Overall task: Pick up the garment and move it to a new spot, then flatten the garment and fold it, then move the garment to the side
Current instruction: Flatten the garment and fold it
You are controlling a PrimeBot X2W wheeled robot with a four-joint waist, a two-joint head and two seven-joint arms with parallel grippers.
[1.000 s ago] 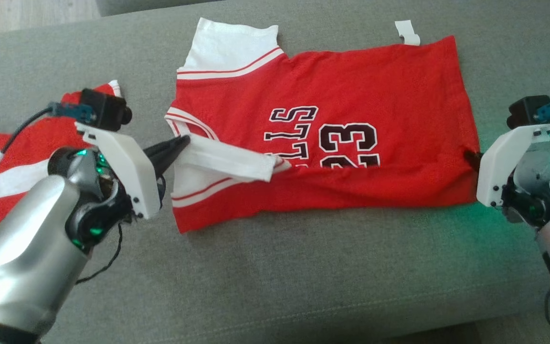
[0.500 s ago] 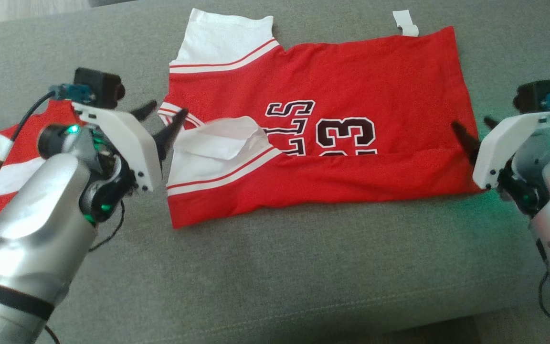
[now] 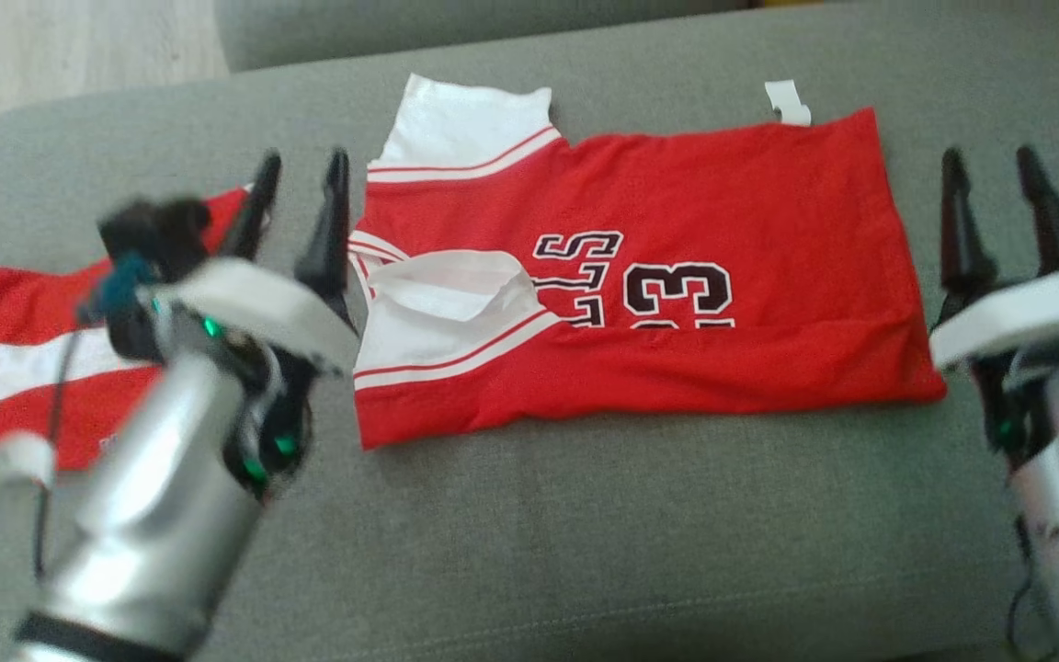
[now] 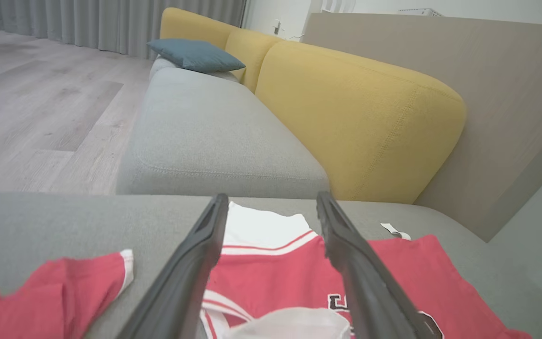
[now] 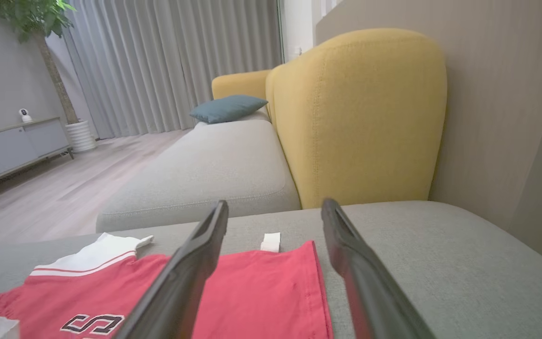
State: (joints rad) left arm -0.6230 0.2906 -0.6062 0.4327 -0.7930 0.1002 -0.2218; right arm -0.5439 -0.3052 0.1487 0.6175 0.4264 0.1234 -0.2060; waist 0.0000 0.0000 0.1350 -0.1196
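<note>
Opens left gripper and right gripper wide, empty, off the jersey ends pinched a second ago. Leaves it on sofa, near edge folded over; likely calls for another fold.

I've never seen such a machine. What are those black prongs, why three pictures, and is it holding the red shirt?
It is a two-armed robot at a sofa. The wide picture comes from a camera on its head, looking down. The silver arms end in the left gripper and the right gripper, each a pair of long dark fingers. The other two pictures come from cameras on the wrists, looking along those fingers toward the yellow backrest. On the grey seat cushion lies a red jersey with white sleeves, its near edge folded over part of the number. A second red and white garment lies to the robot's left. Both grippers are open, one at each end of the jersey, and hold nothing.
</note>
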